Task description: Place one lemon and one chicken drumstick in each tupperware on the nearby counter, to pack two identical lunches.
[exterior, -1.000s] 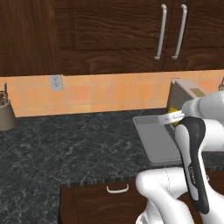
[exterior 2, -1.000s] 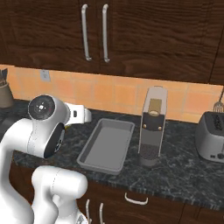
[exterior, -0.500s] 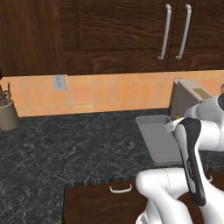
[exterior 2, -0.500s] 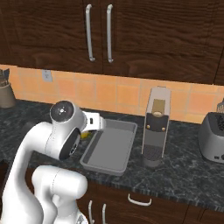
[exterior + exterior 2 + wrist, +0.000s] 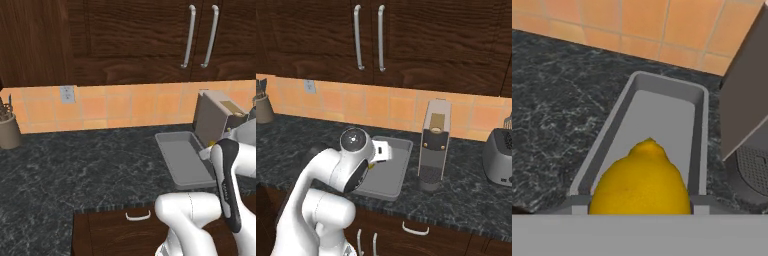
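You get even, soft rendered light, no glare. Upper cabinets (image 5: 125, 40) read dark, tile backsplash (image 5: 391, 107) bright. Faint shadow under coffee machine (image 5: 433, 145). Hand view: lemon (image 5: 641, 182) close, slightly soft; base views coarse, pixelated.

Yellow lemon (image 5: 641, 181) poised above near end of grey tray (image 5: 662, 115); tray lies on black speckled counter (image 5: 557, 95).

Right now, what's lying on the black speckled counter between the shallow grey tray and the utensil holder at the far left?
Bare counter lies between the grey tray and the utensil holder, as the left base view shows.
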Tool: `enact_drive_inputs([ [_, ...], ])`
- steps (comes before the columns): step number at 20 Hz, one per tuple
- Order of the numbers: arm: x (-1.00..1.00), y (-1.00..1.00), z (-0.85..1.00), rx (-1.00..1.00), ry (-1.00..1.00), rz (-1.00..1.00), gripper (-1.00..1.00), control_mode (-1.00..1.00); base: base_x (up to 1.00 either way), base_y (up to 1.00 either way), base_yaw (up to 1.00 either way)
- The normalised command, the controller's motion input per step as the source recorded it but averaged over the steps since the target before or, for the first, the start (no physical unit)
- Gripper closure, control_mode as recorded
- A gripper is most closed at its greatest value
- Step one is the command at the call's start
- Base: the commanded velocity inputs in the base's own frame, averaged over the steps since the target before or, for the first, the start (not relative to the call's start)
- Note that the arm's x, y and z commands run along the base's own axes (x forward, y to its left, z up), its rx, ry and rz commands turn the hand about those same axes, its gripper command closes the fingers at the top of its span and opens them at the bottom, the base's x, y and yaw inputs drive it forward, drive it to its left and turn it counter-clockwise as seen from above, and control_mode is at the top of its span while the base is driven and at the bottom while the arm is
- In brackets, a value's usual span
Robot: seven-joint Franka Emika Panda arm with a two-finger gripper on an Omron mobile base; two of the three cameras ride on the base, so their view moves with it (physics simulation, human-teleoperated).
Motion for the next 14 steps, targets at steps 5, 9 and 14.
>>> enact_drive_inputs([
  [5,0.12,0.46,-0.12,-0.08,0.00,0.00,1.00,-1.00,0.00,0.00,0.00],
  [9,0.48,0.08,-0.22,-0.02,0.00,0.00,1.00,-1.00,0.00,0.00,0.00],
  [14,0.59,-0.26,-0.31,0.00,0.00,0.01,1.00,-1.00,0.00,0.00,0.00],
])
